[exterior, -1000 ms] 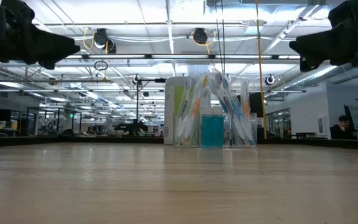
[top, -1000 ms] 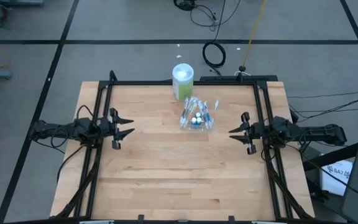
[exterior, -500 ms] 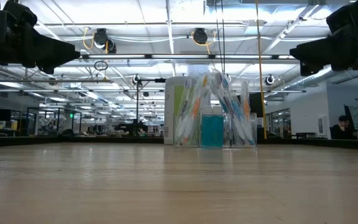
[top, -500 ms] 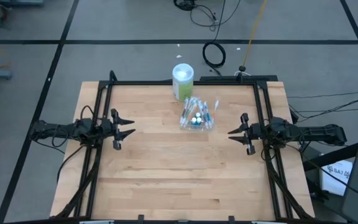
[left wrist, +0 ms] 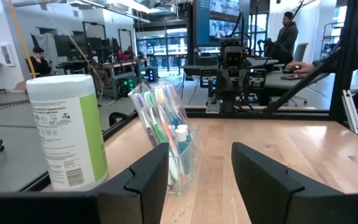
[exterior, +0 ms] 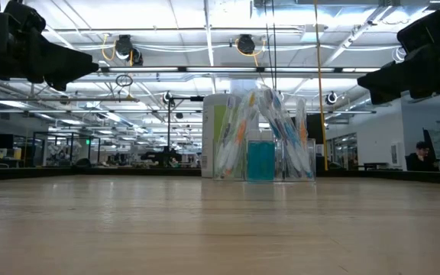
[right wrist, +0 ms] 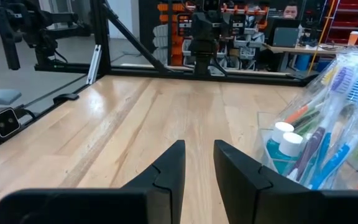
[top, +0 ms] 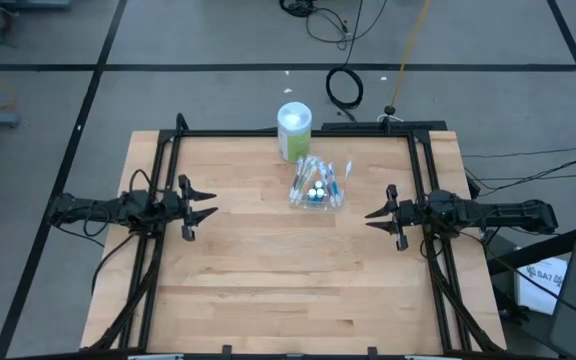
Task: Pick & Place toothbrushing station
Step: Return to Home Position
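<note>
Both empty, fingers apart: your left gripper [top: 206,204] holds still, your right gripper [top: 372,216] dips slightly homeward, brushes [top: 317,184] already packed.

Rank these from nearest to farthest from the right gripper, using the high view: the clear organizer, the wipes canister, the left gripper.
1. Clear organizer, far middle.
2. Wipes canister, at the far edge.
3. Left gripper, opposite side.

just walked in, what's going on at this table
Nothing is being handled. The toothbrushes and teal tubes stand packed in the clear organizer near the far edge of the table, beside a wipes canister. The left gripper and right gripper hover open and empty at its opposite sides.
</note>
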`<state>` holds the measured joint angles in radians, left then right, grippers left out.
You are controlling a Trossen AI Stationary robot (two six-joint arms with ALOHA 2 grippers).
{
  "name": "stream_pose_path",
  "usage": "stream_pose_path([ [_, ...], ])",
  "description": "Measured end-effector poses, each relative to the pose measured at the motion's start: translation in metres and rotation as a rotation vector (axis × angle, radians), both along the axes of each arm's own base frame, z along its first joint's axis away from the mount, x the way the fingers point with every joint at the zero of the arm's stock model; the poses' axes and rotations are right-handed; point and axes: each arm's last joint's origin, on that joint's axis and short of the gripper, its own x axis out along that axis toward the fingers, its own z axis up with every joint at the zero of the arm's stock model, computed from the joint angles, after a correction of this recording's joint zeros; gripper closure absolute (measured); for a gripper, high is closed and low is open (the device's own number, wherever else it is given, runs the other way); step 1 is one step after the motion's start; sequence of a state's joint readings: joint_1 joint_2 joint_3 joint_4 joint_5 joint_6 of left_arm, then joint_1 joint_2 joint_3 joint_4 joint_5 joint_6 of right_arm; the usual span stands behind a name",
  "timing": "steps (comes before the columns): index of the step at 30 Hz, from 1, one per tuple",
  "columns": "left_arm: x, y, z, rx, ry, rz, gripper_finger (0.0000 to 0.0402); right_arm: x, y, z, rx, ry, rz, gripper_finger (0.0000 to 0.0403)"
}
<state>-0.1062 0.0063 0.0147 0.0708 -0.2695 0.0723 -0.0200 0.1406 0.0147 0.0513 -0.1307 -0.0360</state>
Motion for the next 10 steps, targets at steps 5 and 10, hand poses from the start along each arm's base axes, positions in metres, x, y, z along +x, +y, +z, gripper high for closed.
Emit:
stream_pose_path([
  [5,0.0000,0.0000,0.0000,0.000,0.000,0.000,0.0220,0.0001,0.0000,0.0008,-0.002,-0.008,0.001,0.0326],
  [10,0.0000,0.0000,0.0002,0.000,-0.001,0.000,0.0220,0.0002,0.0001,0.0023,-0.002,-0.024,0.003,0.0326],
])
